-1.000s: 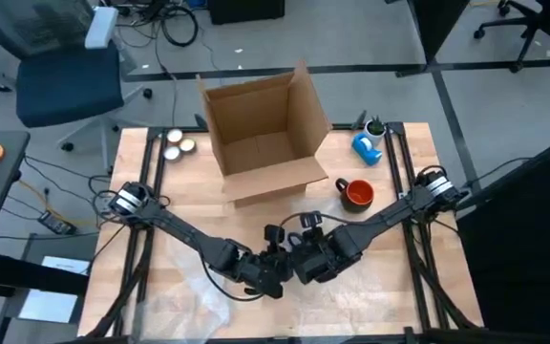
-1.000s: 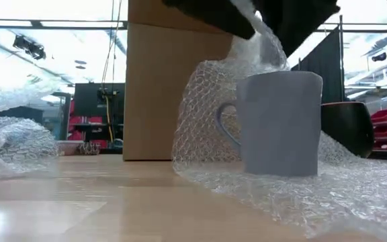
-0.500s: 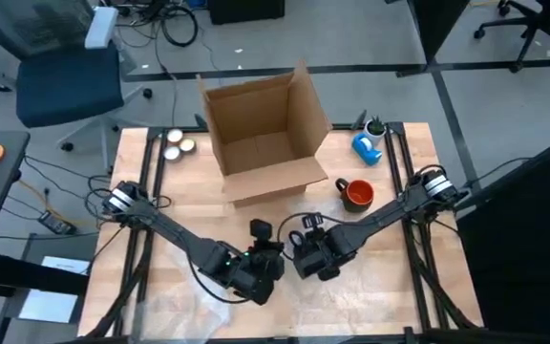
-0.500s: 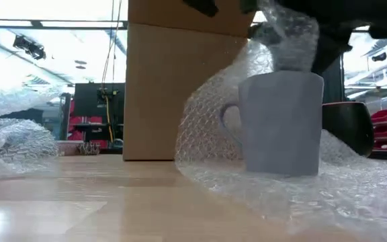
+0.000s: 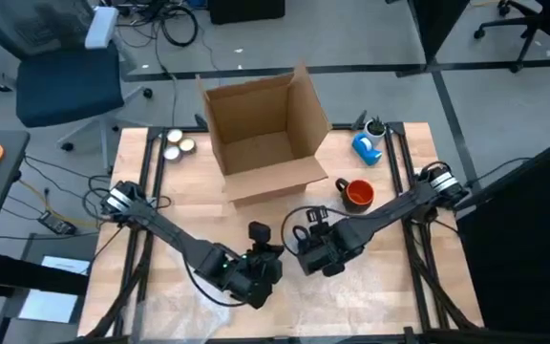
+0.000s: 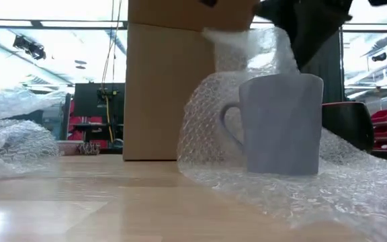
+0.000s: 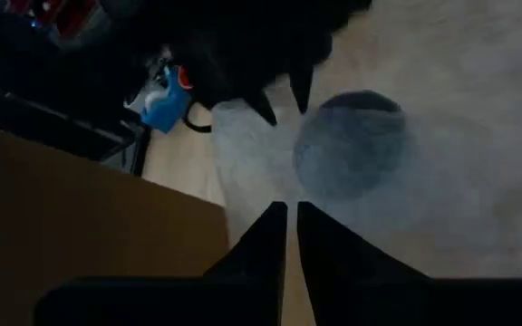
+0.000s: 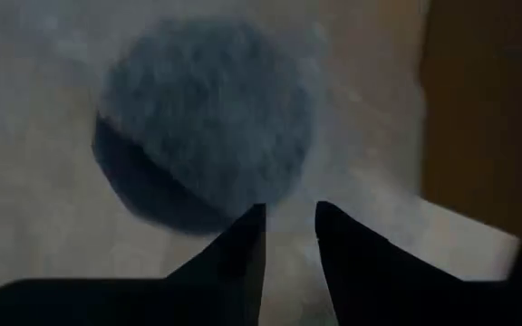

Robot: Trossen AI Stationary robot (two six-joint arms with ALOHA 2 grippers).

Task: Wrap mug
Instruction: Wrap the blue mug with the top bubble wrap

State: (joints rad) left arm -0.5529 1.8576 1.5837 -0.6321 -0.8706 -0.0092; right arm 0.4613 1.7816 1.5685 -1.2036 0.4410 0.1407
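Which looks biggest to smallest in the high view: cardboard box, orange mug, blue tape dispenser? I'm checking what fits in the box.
1. Cardboard box, by far the largest.
2. Orange mug.
3. Blue tape dispenser, close to the mug in size, so that order is unsure.

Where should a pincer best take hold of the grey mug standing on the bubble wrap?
Probably at the rim of the grey mug, from above: it stands upright, mouth mostly covered by wrap, bubble wrap crowding its handle side and back, so side approaches look blocked.

Cardboard box (image 6: 173,87) close behind grey mug (image 6: 281,124), bubble wrap (image 6: 213,114) raised between, bare tabletop (image 6: 79,202) in front
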